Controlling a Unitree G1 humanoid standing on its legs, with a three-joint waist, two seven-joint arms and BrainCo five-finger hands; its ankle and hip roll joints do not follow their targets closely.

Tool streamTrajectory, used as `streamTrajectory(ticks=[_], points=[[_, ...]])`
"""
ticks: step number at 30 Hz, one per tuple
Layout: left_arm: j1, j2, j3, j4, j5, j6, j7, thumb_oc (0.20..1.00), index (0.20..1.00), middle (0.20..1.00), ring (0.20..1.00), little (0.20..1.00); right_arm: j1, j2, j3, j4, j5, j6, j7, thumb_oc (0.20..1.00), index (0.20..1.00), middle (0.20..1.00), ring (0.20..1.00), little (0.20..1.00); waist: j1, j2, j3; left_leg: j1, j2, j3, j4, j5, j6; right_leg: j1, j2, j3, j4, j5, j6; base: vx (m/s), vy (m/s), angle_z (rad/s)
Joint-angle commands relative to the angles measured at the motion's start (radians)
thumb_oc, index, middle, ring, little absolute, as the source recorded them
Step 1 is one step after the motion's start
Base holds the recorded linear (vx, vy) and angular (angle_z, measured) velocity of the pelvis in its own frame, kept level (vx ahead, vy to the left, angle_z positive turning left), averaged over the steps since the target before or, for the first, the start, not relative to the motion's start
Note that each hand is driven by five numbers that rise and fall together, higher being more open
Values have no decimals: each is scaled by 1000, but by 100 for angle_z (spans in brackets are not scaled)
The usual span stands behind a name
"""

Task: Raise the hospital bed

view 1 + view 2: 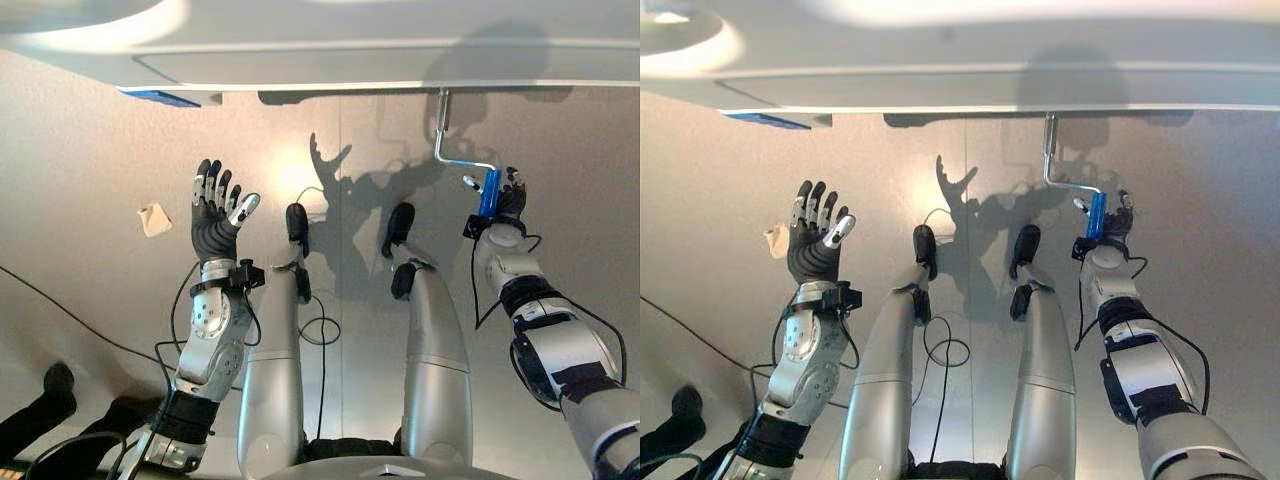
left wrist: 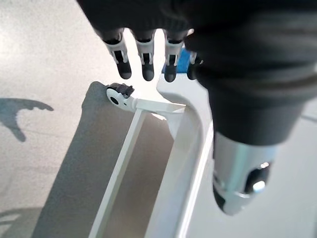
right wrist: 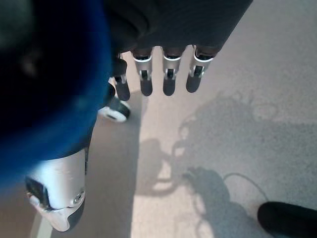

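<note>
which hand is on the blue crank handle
The right hand, at the blue crank handle under the white bed frame; the left hand hangs open, touching nothing.

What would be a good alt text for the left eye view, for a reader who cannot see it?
The robot's right hand is at the blue grip of a bent metal crank hanging from the white hospital bed edge above. Its left hand is raised over the floor, fingers spread open.
</note>
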Motion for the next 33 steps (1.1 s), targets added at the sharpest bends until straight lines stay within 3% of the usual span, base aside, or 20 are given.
streamTrajectory(ticks=[1, 2, 3, 5, 6, 7, 9, 10, 11, 20, 30, 31, 32, 33], points=[[60, -1, 42, -112, 5, -41, 13, 1000, 1000, 1000, 1000, 1000, 67, 13, 27, -35, -31, -16, -2, 1000, 1000, 1000, 1000, 1000, 5, 5, -28, -29, -5, 5, -68, 42, -15, 25, -16, 26, -16, 41, 102, -49, 18, -3], [48, -1, 50, -110, 6, -41, 15, 1000, 1000, 1000, 1000, 1000, 88, 23, 27, -54, -39, -17, 1, 1000, 1000, 1000, 1000, 1000, 4, 4, -28, -46, -4, 9, -83, 78, -7, 10, -13, 20, -35, 75, 94, 0, 0, 0], [50, -3, 54, -99, 6, -45, 14, 1000, 1000, 1000, 1000, 1000, 146, 48, 26, -64, -45, -20, 15, 1000, 1000, 1000, 1000, 1000, 1, 0, -28, -6, -7, 7, -76, 42, -14, 45, -12, 28, -24, 42, 102, 0, 0, 0], [49, -2, 58, -96, 4, -49, 13, 1000, 1000, 1000, 1000, 1000, 166, 56, 25, -67, -50, -17, 22, 1000, 1000, 1000, 1000, 1000, 0, -3, -28, 3, -7, 8, -78, 43, -14, 53, -11, 29, -25, 43, 101, -4, 2, -1], [35, -3, 64, -95, -1, -55, 13, 1000, 1000, 1000, 1000, 1000, 169, 63, 23, -59, -48, -18, 27, 1000, 1000, 1000, 1000, 1000, 1, -3, -28, -15, -8, 12, -89, 79, -6, 39, -9, 25, -42, 76, 92, 0, 0, 0], [29, -3, 72, -89, -5, -60, 14, 1000, 1000, 1000, 1000, 1000, 193, 73, 20, -46, -40, -18, 37, 1000, 1000, 1000, 1000, 1000, -1, -4, -28, 24, -10, 6, -87, 47, -15, 73, -8, 30, -38, 49, 100, 0, 0, 0], [20, -3, 73, -91, -3, -62, 15, 1000, 1000, 1000, 1000, 1000, 193, 72, 19, -37, -41, -17, 41, 1000, 1000, 1000, 1000, 1000, 0, -3, -28, 12, -9, 13, -101, 80, -8, 63, -8, 24, -59, 82, 94, 0, 0, 0], [22, -6, 75, -84, -5, -63, 17, 1000, 1000, 1000, 1000, 1000, 206, 79, 27, -40, -42, -14, 49, 1000, 1000, 1000, 1000, 1000, -2, -5, -28, 40, -9, 9, -98, 49, -16, 87, -8, 30, -53, 57, 104, -79, 23, -3], [11, -6, 76, -82, -5, -64, 16, 1000, 1000, 1000, 1000, 1000, 204, 79, 27, -35, -43, -16, 56, 1000, 1000, 1000, 1000, 1000, -2, -5, -28, 24, -8, 14, -109, 83, -9, 73, -9, 24, -70, 89, 97, -20, 19, -5], [18, -10, 99, -79, 1, -67, 22, 1000, 1000, 1000, 1000, 1000, 264, 78, 36, -118, -67, -12, 67, 1000, 1000, 1000, 1000, 1000, -6, -16, -28, 62, -7, 19, -138, 94, -7, 107, -8, 25, -99, 100, 99, -12, 4, -1], [54, -7, 144, -83, 13, -58, 39, 1000, 1000, 1000, 1000, 1000, 410, 57, -28, -542, -83, -48, 43, 1000, 1000, 1000, 1000, 1000, -25, -34, -28, 71, -2, 19, -144, 95, -6, 111, -5, 29, -101, 97, 102, 9, -4, -1], [59, -7, 142, -82, 13, -57, 39, 1000, 1000, 1000, 1000, 1000, 416, 58, -26, -542, -83, -46, 43, 1000, 1000, 1000, 1000, 1000, -26, -35, -28, 92, -3, 14, -136, 63, -13, 129, -5, 34, -88, 67, 110, 14, 1, -4], [61, -6, 148, -87, 16, -56, 44, 1000, 1000, 1000, 1000, 1000, 427, 55, -42, -583, -93, -47, 34, 1000, 1000, 1000, 1000, 1000, -28, -35, -28, 70, -2, 20, -142, 94, -6, 111, -5, 29, -100, 95, 101, 74, -2, -4], [65, -6, 146, -86, 16, -56, 44, 1000, 1000, 1000, 1000, 1000, 432, 56, -40, -582, -93, -46, 34, 1000, 1000, 1000, 1000, 1000, -28, -36, -28, 90, -3, 14, -134, 62, -13, 129, -5, 34, -88, 65, 109, 0, 0, 0]])
